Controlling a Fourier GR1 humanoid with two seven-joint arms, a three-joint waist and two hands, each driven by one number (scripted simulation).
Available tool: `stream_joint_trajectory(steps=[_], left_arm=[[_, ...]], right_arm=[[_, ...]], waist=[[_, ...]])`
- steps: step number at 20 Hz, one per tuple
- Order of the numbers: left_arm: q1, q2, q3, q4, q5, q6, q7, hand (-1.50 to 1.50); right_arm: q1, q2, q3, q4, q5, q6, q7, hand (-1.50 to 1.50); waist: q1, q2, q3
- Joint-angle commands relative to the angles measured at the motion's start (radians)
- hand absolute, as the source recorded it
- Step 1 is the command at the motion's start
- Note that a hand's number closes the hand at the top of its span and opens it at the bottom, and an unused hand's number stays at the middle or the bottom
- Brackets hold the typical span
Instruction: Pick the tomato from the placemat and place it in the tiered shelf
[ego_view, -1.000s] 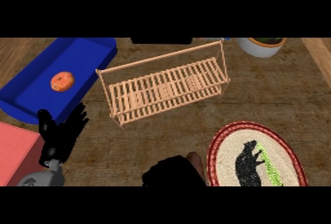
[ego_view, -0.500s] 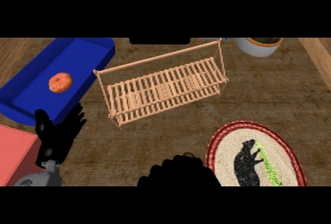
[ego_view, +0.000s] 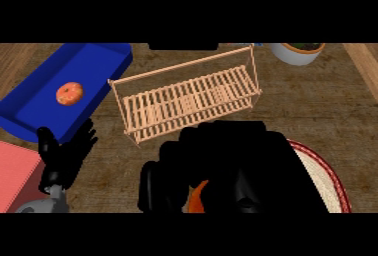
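Head view: right hand (ego_view: 229, 165) curled — orange sliver (ego_view: 198, 199) showing beneath it, over the placemat (ego_view: 325, 175) edge, beside the tiered shelf (ego_view: 188, 97). Left hand (ego_view: 65, 152) resting, fingers straight.

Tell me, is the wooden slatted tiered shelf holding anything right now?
No, the wooden slatted tiered shelf shows only bare slats with nothing resting on them.

placemat (ego_view: 325, 175): we see only its right rim; the rest lies under the right hand (ego_view: 229, 170).
orange thing (ego_view: 198, 199): a sliver shows beneath that hand; we cannot tell what it is.
bowl (ego_view: 295, 52): cut off at the top.
red mat (ego_view: 15, 172): cut by the left edge.
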Motion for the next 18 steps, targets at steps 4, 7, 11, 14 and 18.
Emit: stream_joint_trajectory(steps=[4, 7, 11, 14, 18], left_arm=[[-0.001, -0.024, -0.014, 0.004, -0.013, 0.014, -0.002, 0.0], [-0.004, -0.016, -0.012, -0.002, -0.023, 0.023, 0.019, 0.0], [-0.014, -0.012, 0.01, 0.056, -0.01, 0.002, -0.031, 0.0], [-0.025, -0.014, 0.029, 0.071, 0.002, 0.002, -0.045, 0.0], [-0.012, -0.022, -0.01, -0.035, -0.008, 0.017, 0.063, 0.0]], right_arm=[[-0.317, 0.014, -0.265, 0.208, -0.109, 0.061, 0.154, 1.5], [-0.379, -0.035, -0.384, 0.35, -0.152, 0.108, 0.027, 1.5], [-0.465, -0.071, -0.454, 0.532, -0.204, 0.117, -0.073, 1.5], [-0.506, -0.056, -0.429, 0.608, -0.2, 0.128, -0.091, 1.5], [-0.496, -0.085, -0.427, 0.7, -0.185, 0.134, -0.202, 1.5]], waist=[[-0.001, 0.003, 0.0], [-0.001, 0.006, 0.001], [0.0, 0.01, 0.0], [0.0, 0.009, 0.0], [0.004, 0.008, 0.001]])
